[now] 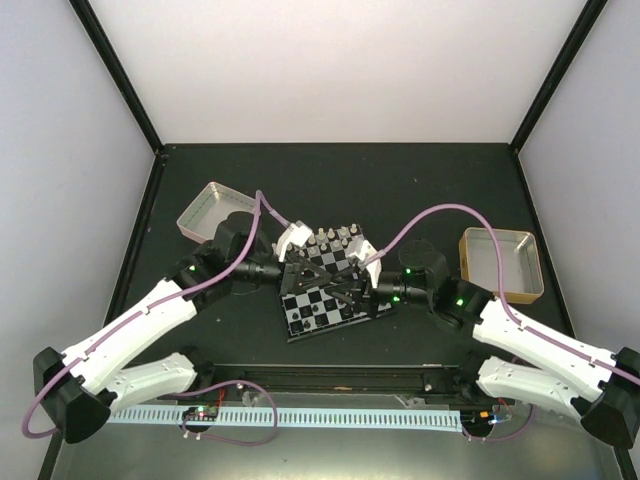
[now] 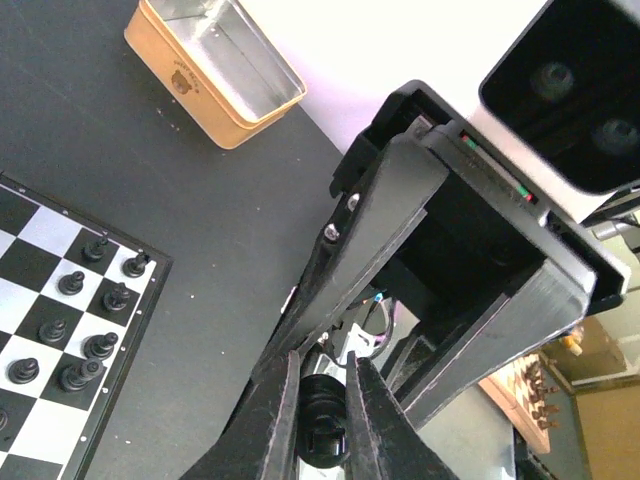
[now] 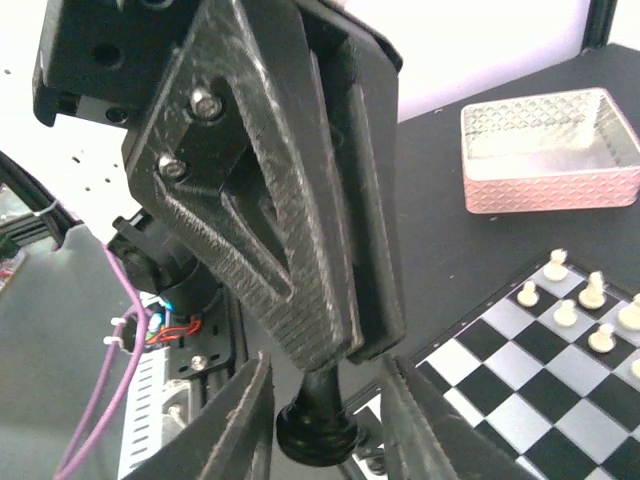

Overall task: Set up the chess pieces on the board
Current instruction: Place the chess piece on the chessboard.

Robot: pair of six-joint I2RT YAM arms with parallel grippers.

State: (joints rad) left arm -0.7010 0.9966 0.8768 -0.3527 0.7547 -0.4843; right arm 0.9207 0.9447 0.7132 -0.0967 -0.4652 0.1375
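Observation:
The board (image 1: 312, 312) lies at the table's middle, and both grippers meet above it. My left gripper (image 1: 322, 278) is shut on a black chess piece (image 2: 322, 440), which sits between its fingers in the left wrist view. In the right wrist view the piece's round base (image 3: 318, 435) hangs below the left fingers (image 3: 300, 230). My right gripper (image 3: 322, 400) is open, one finger on each side of that base, apart from it. Several black pieces (image 2: 90, 340) stand on the board (image 2: 40, 300). Several white pieces (image 3: 585, 300) stand along its far edge (image 1: 335, 238).
A metal tray with pink sides (image 1: 212, 212) stands at the back left and shows in the right wrist view (image 3: 550, 150). A tan-sided tray (image 1: 500, 262) stands to the right and shows in the left wrist view (image 2: 215, 70). A rail runs along the near edge (image 1: 330, 415).

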